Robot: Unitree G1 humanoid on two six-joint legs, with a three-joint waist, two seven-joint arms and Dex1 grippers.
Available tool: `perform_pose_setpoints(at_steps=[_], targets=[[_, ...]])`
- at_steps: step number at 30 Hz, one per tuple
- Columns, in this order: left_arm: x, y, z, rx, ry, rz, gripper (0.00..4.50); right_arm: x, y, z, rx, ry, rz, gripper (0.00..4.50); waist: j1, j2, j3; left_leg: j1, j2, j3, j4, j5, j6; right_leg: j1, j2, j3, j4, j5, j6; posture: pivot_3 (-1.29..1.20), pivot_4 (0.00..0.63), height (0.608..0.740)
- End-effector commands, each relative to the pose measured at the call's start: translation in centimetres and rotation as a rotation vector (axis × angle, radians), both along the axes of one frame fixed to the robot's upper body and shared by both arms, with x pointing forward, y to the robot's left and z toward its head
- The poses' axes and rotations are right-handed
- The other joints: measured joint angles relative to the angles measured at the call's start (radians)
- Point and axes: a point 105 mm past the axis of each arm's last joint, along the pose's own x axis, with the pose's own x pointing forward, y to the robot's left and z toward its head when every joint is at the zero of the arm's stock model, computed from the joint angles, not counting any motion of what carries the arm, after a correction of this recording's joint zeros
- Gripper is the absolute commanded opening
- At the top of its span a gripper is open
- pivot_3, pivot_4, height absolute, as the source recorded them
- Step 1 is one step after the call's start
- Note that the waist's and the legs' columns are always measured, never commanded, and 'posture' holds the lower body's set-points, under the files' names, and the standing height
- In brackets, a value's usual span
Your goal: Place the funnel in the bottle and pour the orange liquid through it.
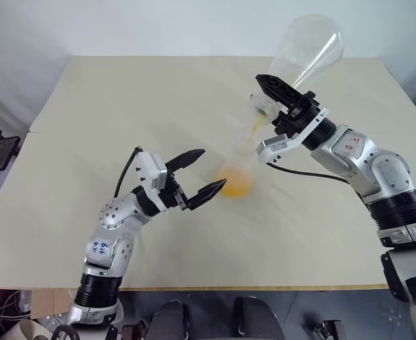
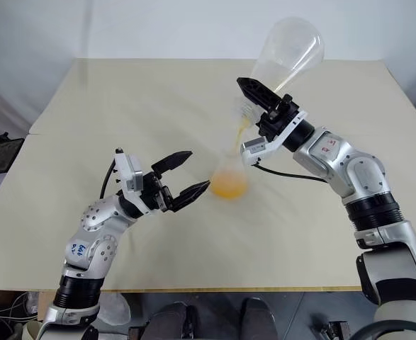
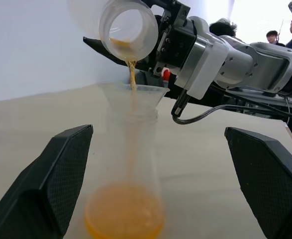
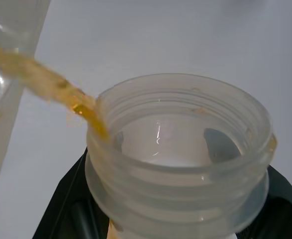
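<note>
Silver arms, black cables, black textured claws

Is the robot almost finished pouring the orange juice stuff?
Done: the funnel sits in the bottle. In hand: the right pincer, shut on the big flask, tips it, and orange liquid streams through, pooling in the bottle's base. The left pincer waits open beside it. Left: the last trickle.

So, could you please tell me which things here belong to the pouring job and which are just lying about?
Part of the job:
- funnel in the bottle
- bottle
- orange liquid
- flask, tipped, in the shut right tool
- open left tool beside the bottle

Just about:
- table
- people behind
</note>
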Motion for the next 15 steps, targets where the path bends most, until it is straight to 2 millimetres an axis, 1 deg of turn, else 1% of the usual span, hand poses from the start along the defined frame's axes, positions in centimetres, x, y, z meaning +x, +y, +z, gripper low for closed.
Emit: perform_pose_setpoints(at_steps=[1,15], targets=[[-0.48,-0.29,0.85,-0.011,-0.049,-0.009,4.50,-0.65,-0.12,1.71,0.011,-0.057,0.017,2.48,0.000,0.000,0.000,0.000,0.000,0.000,0.000,0.000,0.000,0.000,0.000,0.000,0.000,0.000,0.000,0.00,0.150,0.740],[-0.46,-0.35,0.84,-0.014,-0.051,-0.011,4.50,-0.71,0.04,1.46,0.018,-0.044,0.027,2.48,0.000,0.000,0.000,0.000,0.000,0.000,0.000,0.000,0.000,0.000,0.000,0.000,0.000,0.000,0.000,0.00,0.150,0.740]])
